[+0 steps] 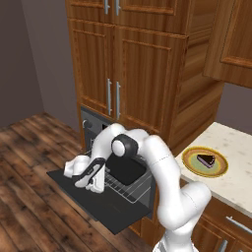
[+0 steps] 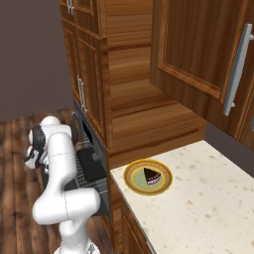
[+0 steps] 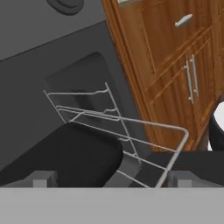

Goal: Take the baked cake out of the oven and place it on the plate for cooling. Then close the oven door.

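The baked cake (image 1: pixel 206 159), a small dark wedge, lies on the plate (image 1: pixel 191 158) with the yellow rim on the pale counter at the right; it shows again as cake (image 2: pixel 151 176) on plate (image 2: pixel 133 177). The oven (image 1: pixel 88 124) sits low in the wooden cabinetry, and its oven door (image 1: pixel 106 212) hangs down flat and open. My gripper (image 1: pixel 91 181) hovers just over the door in front of the cavity, open, with nothing between its fingers. In the hand view my fingertips (image 3: pixel 43 179) stand wide apart facing the wire rack (image 3: pixel 131 131).
A black baking tray (image 1: pixel 126 168) rests on the pulled-out wire rack inside the oven, also seen as tray (image 3: pixel 65 153). Tall wooden cabinet doors (image 1: pixel 120 74) rise above the oven. An upper cabinet (image 2: pixel 198 44) overhangs the counter (image 2: pixel 208 208). Wooden floor (image 1: pixel 29 197) lies to the left.
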Robot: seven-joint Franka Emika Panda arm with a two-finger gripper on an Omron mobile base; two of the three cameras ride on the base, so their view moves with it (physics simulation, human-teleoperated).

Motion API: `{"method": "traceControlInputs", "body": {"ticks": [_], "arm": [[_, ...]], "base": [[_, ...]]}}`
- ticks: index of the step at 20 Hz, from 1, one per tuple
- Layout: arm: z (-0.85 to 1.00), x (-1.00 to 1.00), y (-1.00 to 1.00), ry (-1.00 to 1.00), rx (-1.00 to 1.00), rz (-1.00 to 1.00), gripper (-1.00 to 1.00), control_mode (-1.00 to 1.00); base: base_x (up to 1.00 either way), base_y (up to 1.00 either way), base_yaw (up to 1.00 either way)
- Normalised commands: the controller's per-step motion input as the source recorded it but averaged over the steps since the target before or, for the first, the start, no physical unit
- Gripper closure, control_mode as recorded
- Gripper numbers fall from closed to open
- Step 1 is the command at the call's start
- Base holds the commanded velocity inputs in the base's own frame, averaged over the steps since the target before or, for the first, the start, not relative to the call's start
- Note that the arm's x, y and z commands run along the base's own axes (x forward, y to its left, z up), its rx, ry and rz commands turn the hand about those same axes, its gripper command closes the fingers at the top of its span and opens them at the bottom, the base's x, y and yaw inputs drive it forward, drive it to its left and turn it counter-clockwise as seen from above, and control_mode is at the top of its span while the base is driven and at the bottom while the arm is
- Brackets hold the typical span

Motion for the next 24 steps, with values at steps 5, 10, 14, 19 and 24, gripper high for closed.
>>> {"method": "traceControlInputs", "body": {"ticks": [5,10,14,19,24], "arm": [[-0.53,0.41,0.0,-0.12,0.0,-0.06,-1.0,-1.0],[-0.4,0.47,0.0,-0.08,0.0,-0.05,-1.0,-1.0],[-0.41,0.41,0.0,-0.06,0.0,-0.03,-1.0,-1.0],[-0.5,0.33,0.0,-0.06,0.0,-0.02,-1.0,-1.0],[-0.35,0.32,0.0,-0.03,0.0,-0.02,-1.0,-1.0]], "base": [[0.0,0.0,0.0],[0.0,0.0,0.0],[0.0,0.0,0.0],[0.0,0.0,0.0],[0.0,0.0,0.0]]}}
